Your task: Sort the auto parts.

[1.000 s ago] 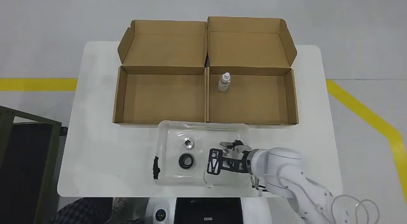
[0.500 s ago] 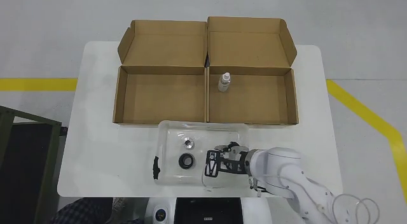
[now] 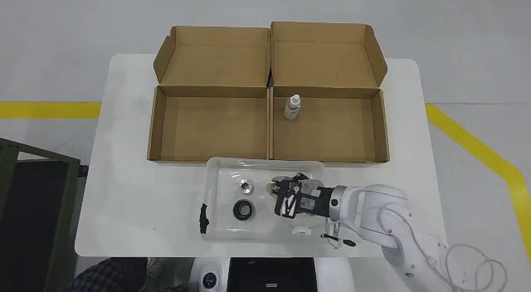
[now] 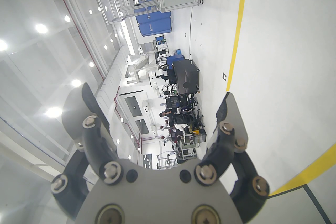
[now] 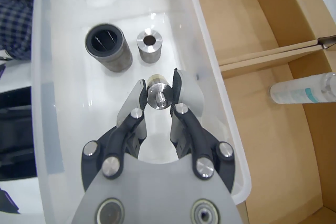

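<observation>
One metal part [image 5: 157,98], perhaps a nozzle, tight in right pincer [image 5: 159,90]

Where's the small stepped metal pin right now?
In the right wrist view, the stepped metal pin is gripped between the right gripper's fingers inside the clear bin, close to the steel bushing and the dark sleeve but touching neither.

Bottle [image 5: 302,92] cut off at edge; right claw [image 5: 159,79] partly covers steel part [image 5: 157,99]

Bin wall [image 5: 207,36] between boxes [image 5: 236,12] and right pincer [image 5: 159,81] holding stud [image 5: 157,98]; black sleeve [image 5: 110,51], steel bushing [image 5: 149,49] just ahead
</observation>
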Tool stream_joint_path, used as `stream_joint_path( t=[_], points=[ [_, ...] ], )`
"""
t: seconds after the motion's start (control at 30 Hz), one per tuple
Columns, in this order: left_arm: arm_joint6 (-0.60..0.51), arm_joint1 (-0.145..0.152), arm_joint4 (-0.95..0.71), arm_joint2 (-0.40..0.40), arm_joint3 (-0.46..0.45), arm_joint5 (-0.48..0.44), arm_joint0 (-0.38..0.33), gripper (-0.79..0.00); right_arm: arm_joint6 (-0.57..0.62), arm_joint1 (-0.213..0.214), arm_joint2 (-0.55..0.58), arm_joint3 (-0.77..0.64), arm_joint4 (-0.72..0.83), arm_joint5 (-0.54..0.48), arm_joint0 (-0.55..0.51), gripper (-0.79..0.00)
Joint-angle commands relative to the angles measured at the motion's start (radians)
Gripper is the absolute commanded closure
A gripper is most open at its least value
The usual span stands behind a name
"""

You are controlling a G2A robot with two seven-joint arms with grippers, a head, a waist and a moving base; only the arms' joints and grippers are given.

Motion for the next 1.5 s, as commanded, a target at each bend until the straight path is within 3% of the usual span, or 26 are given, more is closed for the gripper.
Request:
stream_joint_path(
  t=[0.0, 0.23, 0.53, 1.1, 1.47],
  points=[
    [0.0, 0.0, 0.0, 0.0, 0.0, 0.0, 0.0, -0.785, -0.102, 0.001, 0.022, 0.001, 0.064, -0.015, -0.014, 0.0],
    [0.0, 0.0, 0.0, 0.0, 0.0, 0.0, 0.0, -0.785, -0.322, 0.01, 0.14, 0.014, 0.182, -0.027, -0.047, 0.0],
    [0.0, 0.0, 0.0, 0.0, 0.0, 0.0, 0.0, -0.785, -0.433, 0.013, 0.215, 0.024, 0.288, -0.02, -0.046, 0.0],
    [0.0, 0.0, 0.0, 0.0, 0.0, 0.0, 0.0, -0.785, -0.508, 0.015, 0.261, 0.03, 0.35, -0.077, -0.051, 0.0],
    [0.0, 0.0, 0.0, 0.0, 0.0, 0.0, 0.0, -0.785, -0.432, 0.017, 0.264, 0.034, 0.226, -0.034, -0.042, 0.0]
  ],
)
